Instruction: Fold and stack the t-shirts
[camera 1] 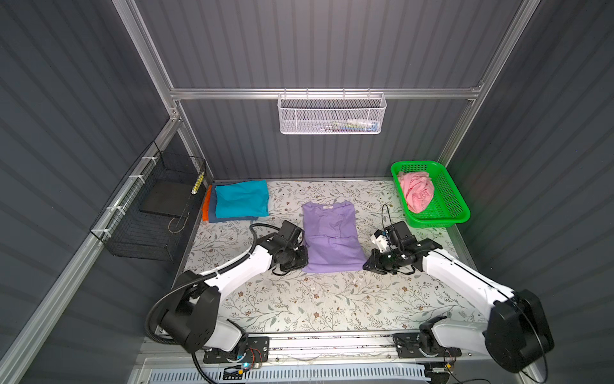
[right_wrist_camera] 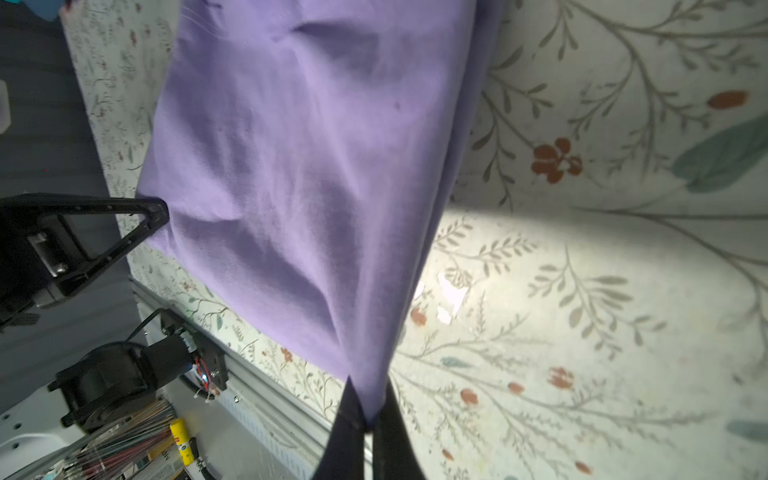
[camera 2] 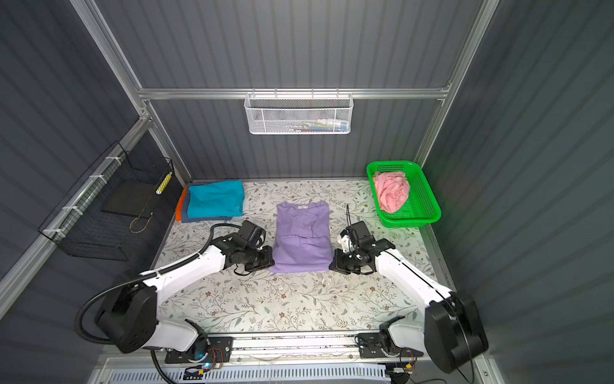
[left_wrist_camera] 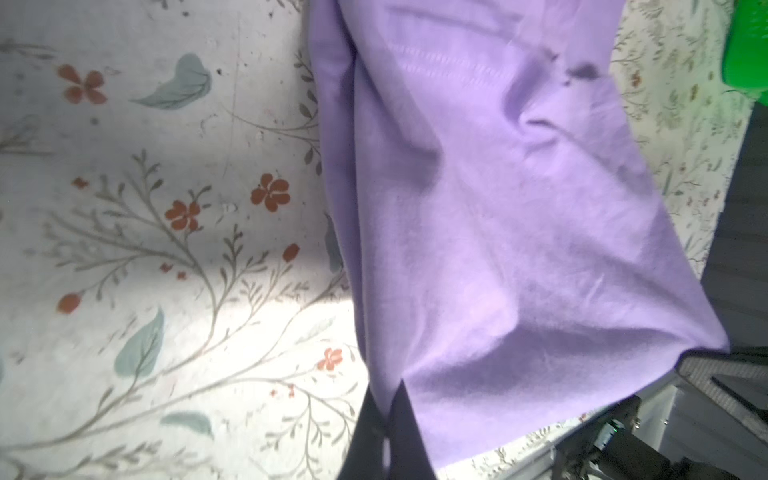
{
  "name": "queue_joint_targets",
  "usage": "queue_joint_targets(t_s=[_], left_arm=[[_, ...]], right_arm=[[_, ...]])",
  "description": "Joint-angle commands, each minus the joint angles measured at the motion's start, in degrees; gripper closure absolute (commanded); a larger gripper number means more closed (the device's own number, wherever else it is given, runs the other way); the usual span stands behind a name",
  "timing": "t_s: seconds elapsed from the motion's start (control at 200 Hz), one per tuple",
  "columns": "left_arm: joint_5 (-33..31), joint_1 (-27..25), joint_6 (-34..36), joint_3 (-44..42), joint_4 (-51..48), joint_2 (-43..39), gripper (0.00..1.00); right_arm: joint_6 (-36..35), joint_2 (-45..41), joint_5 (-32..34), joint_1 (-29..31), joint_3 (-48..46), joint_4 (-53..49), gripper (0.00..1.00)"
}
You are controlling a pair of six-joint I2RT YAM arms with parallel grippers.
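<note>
My left tool (left_wrist_camera: pixel 384 409) is clamped on the near left hem corner of the lavender t-shirt (camera 1: pixel 332 239). My right tool (right_wrist_camera: pixel 368 411) is pinched tight on the near right corner. I see that shirt lying mid-worktop (camera 1: pixel 315 306), sleeves folded in and collar toward the back wall. In the far left corner, a folded teal t-shirt (camera 1: pixel 241 199) tops a grey-blue t-shirt (camera 1: pixel 229 219) and an orange t-shirt (camera 1: pixel 206 207). At far right, a pink t-shirt (camera 1: pixel 415 192) sits crumpled in the green basket (camera 1: pixel 448 212).

White shells and bulky black joints clad the left arm (camera 1: pixel 239 269) and right arm (camera 1: pixel 465 276); a ribbed black cable (camera 1: pixel 148 317) loops lower left.
</note>
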Motion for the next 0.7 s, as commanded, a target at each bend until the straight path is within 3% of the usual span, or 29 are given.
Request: queue_joint_targets(t_s=[0.0,0.13,0.285,0.535,0.695], left_arm=[[-2.7,-0.8,-3.2,3.0,-9.0,-5.0,1.00],[-2.7,-1.3,-4.1,7.3,-11.3,-7.7,1.00],[-3.7,-1.3,-2.4,13.0,-12.6,-6.2,1.00],[-4.9,-0.7,3.3,22.0,-12.3,4.8,1.00],[-1.6,5.3,6.0,25.7,-10.4,12.4,1.00]], right_arm=[[2.5,-5.3,-0.6,0.6,1.3,-9.5,1.00],[3.5,-8.7,-0.5,0.7,5.5,-13.2,1.00],[3.5,-7.0,0.9,0.5,11.0,-12.5,1.00],[1.7,4.0,0.2,-1.9,17.8,-6.5,1.00],[0.5,12.5,-2.0,-4.8,21.4,-2.8,1.00]])
